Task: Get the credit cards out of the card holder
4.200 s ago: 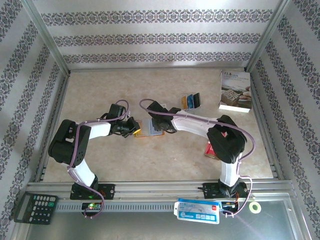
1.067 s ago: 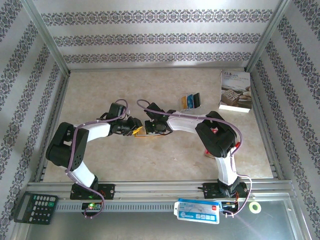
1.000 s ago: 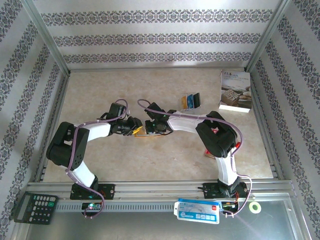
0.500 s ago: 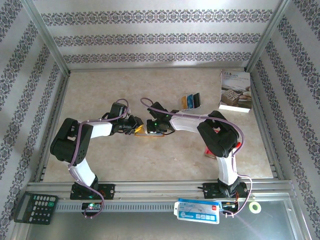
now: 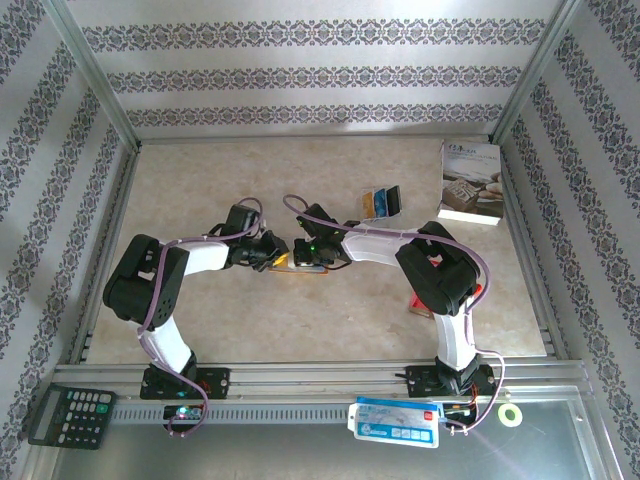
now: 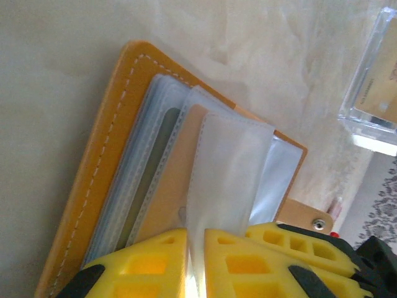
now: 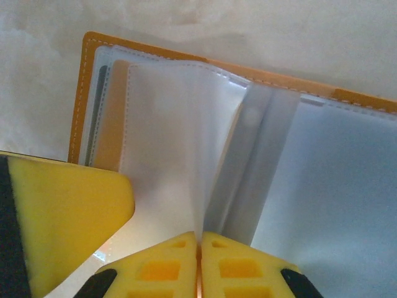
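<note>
— Well, is any writing showing that you can make out?
— Hardly. The white book (image 5: pixel 470 183) is lying at the far right of the surface (image 5: pixel 200 180) with print on its cover, too small to read. The blue-and-white packet (image 5: pixel 395 422) on the near rail is carrying a label just as tiny. A calculator (image 5: pixel 70 415) is sitting at the near left corner.
— And the card holder (image 6: pixel 102 149)?
— It is lying open mid-surface, between the two arms, its orange stitched edge showing. A few cards (image 5: pixel 381 203) are sitting in a clear plastic case beyond it, apart from it.
— The jaws?
— The left gripper (image 6: pixel 195 234) is pinching a clear sleeve (image 6: pixel 229 167) of the holder, jaws almost together. The right gripper (image 7: pixel 198 239) is squeezing a plastic page (image 7: pixel 167 143), jaws closed on it. Whether it is the same leaf, I cannot tell.
— The room?
— Beige marbled top, with striped floral wallpaper (image 5: pixel 300 75) rising behind metal frame posts (image 5: pixel 92 70).
</note>
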